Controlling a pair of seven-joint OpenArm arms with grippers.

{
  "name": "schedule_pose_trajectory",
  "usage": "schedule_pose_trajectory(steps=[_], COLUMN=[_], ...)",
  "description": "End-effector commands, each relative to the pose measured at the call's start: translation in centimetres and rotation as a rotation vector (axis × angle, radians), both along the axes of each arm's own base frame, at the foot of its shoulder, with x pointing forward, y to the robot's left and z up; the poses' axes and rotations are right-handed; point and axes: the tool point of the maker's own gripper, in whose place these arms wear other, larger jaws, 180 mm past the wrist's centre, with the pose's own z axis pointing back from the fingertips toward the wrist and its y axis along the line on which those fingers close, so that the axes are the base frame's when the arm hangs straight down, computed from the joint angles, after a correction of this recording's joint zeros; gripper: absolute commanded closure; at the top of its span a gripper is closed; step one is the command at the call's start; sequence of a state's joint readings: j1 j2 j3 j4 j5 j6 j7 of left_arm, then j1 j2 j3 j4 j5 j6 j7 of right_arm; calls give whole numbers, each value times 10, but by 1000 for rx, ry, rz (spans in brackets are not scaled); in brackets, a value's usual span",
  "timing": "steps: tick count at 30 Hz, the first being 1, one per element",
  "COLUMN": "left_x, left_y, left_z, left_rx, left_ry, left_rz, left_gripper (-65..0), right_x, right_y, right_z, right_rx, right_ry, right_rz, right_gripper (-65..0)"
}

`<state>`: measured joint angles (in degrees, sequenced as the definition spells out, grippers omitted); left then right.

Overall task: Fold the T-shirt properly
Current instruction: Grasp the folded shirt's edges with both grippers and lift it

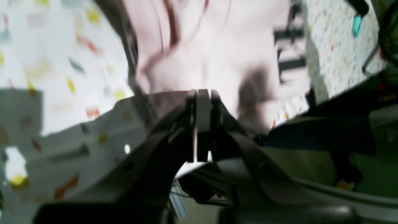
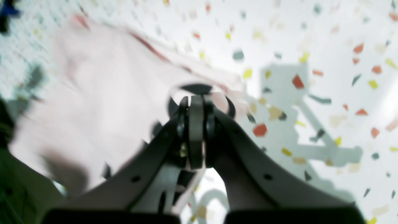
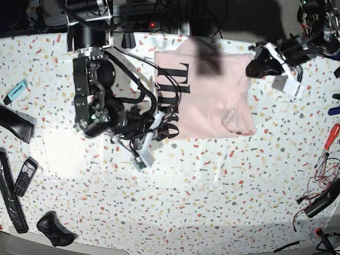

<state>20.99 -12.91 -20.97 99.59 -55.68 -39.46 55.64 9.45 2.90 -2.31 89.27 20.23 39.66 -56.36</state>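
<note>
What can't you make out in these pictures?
- T-shirt lettering, base view: cut off by a fold, unreadable.
- Left gripper, left wrist view: blur hides whether it pinches cloth.
- Right gripper, right wrist view: blurred too.
- Phone, base view: too small.

A white tabletop (image 3: 212, 202) speckled with coloured terrazzo flecks fills the base view. Near its left edge lies a teal marker (image 3: 16, 90), with a black mobile phone (image 3: 24, 177) lower down beside a long black bar (image 3: 9, 196). A black rounded device (image 3: 54, 229) sits at the bottom left corner. On the right edge lie a red-handled screwdriver (image 3: 330, 137) and thin red wires (image 3: 324, 171). A power strip with a red light (image 3: 143, 25) sits along the back
</note>
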Motion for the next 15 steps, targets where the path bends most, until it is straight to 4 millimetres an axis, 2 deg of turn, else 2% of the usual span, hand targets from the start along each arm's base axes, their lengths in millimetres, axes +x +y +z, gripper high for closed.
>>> schedule_pose_trajectory(steps=[1, 4, 9, 12, 15], left_x=[7, 4, -7, -11, -4], left_y=[2, 5, -7, -18, -17], left_z=[10, -3, -31, -49, -68], left_rx=[-10, -6, -62, -75, -30], left_ry=[-51, -21, 73, 130, 150], left_rz=[12, 29, 22, -4, -6], left_gripper=[0, 0, 0, 0, 0], right_x=[13, 14, 10, 9, 8], right_y=[1, -2, -13, -20, -23], right_z=[14, 2, -22, -26, -28], right_rx=[18, 4, -35, -49, -60], right_ry=[-60, -46, 11, 18, 24], right_rz=[-5, -19, -32, -36, -36], right_gripper=[0, 0, 0, 0, 0])
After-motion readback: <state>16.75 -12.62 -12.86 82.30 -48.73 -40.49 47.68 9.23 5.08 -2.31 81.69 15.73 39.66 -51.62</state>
